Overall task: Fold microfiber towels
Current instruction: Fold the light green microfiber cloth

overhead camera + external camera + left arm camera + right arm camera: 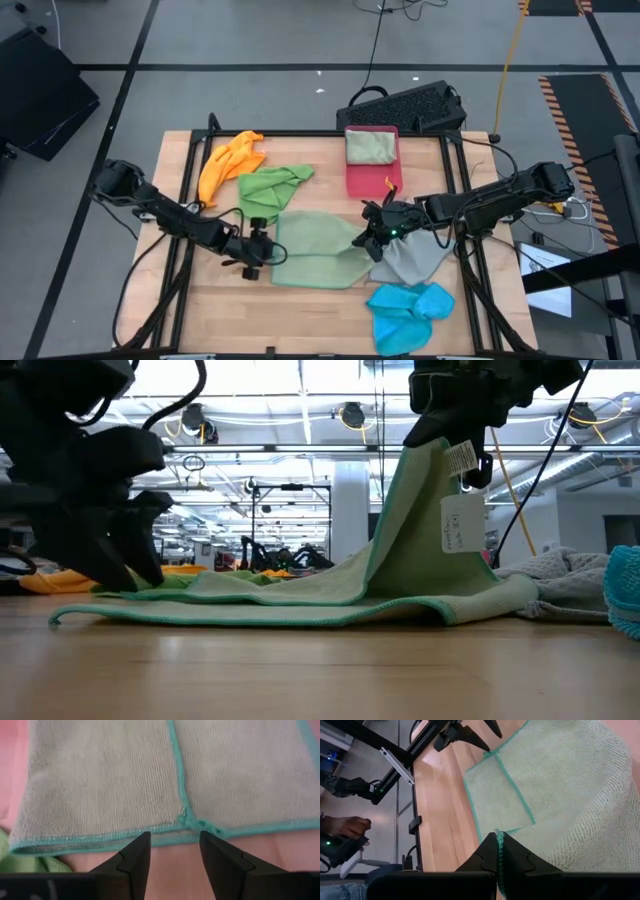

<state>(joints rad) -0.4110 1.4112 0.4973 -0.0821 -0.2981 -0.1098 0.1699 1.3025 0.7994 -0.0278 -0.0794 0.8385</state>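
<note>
A pale sage green towel [318, 250] lies mid-table, and part of it is doubled over so that two hems meet [187, 820]. Its right end is raised to my right gripper [372, 236], which is shut on it; a white label [462, 520] hangs there. At the towel's left edge my left gripper [172, 845] stands open, fingertips right at the hem with nothing between them; I cannot tell whether they touch it. Orange [228, 160], bright green [268, 185], grey [412, 258] and blue [408, 310] towels lie around it. My right gripper pinches the sage towel's teal hem [499, 836] at its right end between its two shut fingers. The fingers come slanting down from the table's right side. That end is lifted clear [430, 480]. The cloth slopes down from it to the part still flat on the table [300, 605].
A pink-red tray [372, 180] at the far side holds a folded sage towel [370, 147], and a black case [405, 105] lies beyond it. A black frame rail [395, 762] borders the table. A person's hand [347, 826] shows off the table's near side.
</note>
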